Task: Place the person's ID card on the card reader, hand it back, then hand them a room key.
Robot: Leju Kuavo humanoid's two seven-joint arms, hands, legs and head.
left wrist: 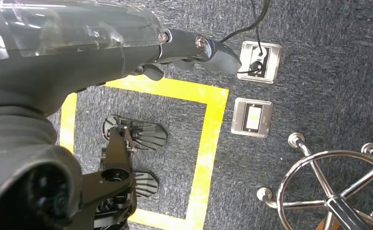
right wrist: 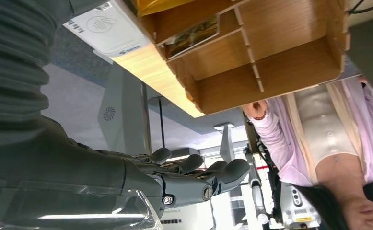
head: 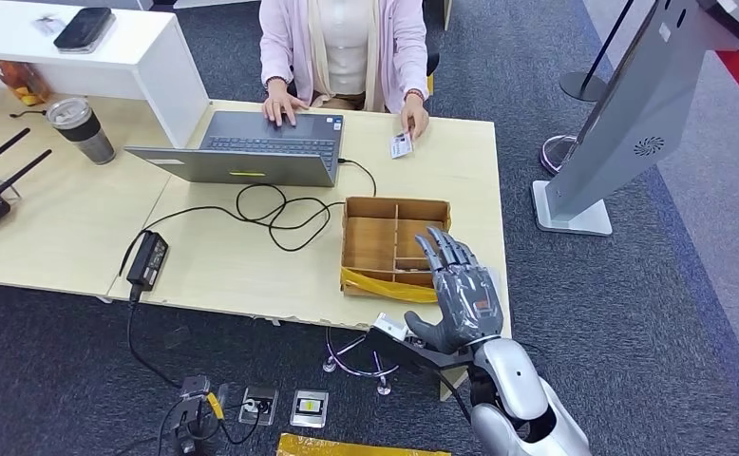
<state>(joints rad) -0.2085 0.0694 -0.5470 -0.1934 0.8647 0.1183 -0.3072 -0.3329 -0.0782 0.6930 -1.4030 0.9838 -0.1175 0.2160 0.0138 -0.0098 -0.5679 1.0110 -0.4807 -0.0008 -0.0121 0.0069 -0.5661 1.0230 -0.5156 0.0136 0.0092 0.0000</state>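
On the pale worktop (head: 81, 228) a tumbler (head: 81, 130) stands at the left, then an open laptop (head: 252, 149) with the seated person's hand (head: 285, 104) on its keys, and their other hand (head: 414, 118) rests on the ID card (head: 401, 145) lying flat near the far edge. Nearer, a divided wooden tray (head: 385, 245) sits by the front edge, beside a white card reader (right wrist: 109, 34). The right hand (head: 461, 290) hovers over the tray's near corner, fingers (right wrist: 223, 173) spread and holding nothing; the left hand (left wrist: 194, 48) hangs over the carpet, fingers too hidden to tell.
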